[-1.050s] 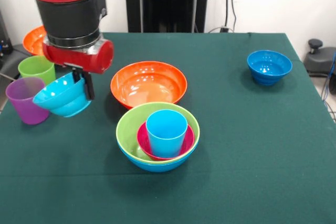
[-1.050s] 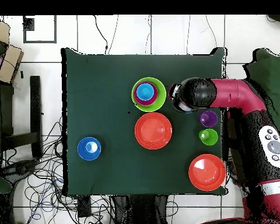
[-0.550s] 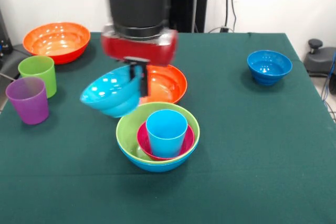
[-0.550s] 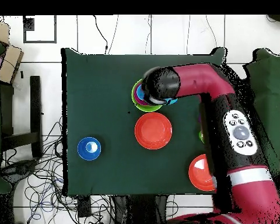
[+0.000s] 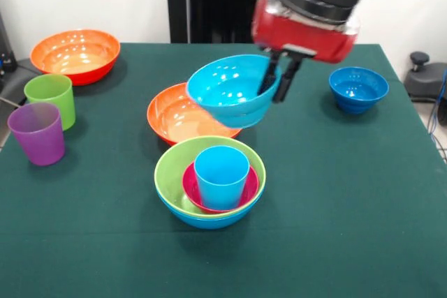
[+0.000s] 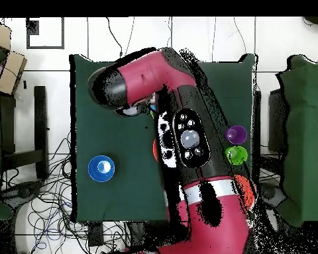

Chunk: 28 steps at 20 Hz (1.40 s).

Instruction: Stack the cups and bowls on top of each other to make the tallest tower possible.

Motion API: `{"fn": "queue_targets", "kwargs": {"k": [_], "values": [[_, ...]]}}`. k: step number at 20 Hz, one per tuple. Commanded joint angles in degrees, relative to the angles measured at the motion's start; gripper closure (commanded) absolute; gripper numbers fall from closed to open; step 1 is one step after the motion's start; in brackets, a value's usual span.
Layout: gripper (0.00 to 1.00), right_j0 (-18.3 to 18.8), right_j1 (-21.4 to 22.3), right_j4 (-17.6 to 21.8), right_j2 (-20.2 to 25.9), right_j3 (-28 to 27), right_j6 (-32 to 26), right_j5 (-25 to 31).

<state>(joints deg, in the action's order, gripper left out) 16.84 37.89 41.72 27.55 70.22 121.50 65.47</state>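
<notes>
We hold the cyan bowl (image 5: pixel 232 90) by its rim, the gripper (image 5: pixel 278 80) pinched on the wall with one finger inside and one outside. The bowl hangs tilted in the air, above and just behind the tower (image 5: pixel 209 181), partly in front of the nearer orange bowl (image 5: pixel 183 115).

To do this step well, we judge that the bowl should be brought squarely over the blue cup (image 5: pixel 221 175) that stands in the tower's middle, levelled, and lowered gently before we let go. The cup's mouth looks only a little wider than the bowl's base, so the bowl may perch rather than nest; a tilt at release could tip it off or knock the cup over.

The tower is a blue bowl at the bottom, a lime green bowl (image 5: pixel 170 172) in it, a magenta bowl (image 5: pixel 190 186) in that, and the blue cup upright on top. All are glossy plastic.

Left of the tower, well apart, stand the green cup (image 5: pixel 50 98) and purple cup (image 5: pixel 36 132), touching or nearly so. A second orange bowl (image 5: pixel 75 54) sits behind them, and a dark blue bowl (image 5: pixel 358 88) lies far right of the tower.
</notes>
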Motion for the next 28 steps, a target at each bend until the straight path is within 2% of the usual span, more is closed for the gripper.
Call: {"fn": "queue_targets", "kwargs": {"k": [1,7,17,22,28], "values": [[1.0,-2.6,-2.5,8.2,-7.8,-4.2,2.4,4.8],[1.0,-3.5,-4.6,8.5,-10.3,-4.3,4.5,0.8],[1.0,-5.2,-5.2,6.2,-13.2,-5.1,5.1,1.2],[1.0,-7.3,-10.7,5.7,-14.2,-7.7,12.1,-3.9],[1.0,-10.0,-14.5,4.3,-15.7,-13.9,12.9,-1.5]]}}
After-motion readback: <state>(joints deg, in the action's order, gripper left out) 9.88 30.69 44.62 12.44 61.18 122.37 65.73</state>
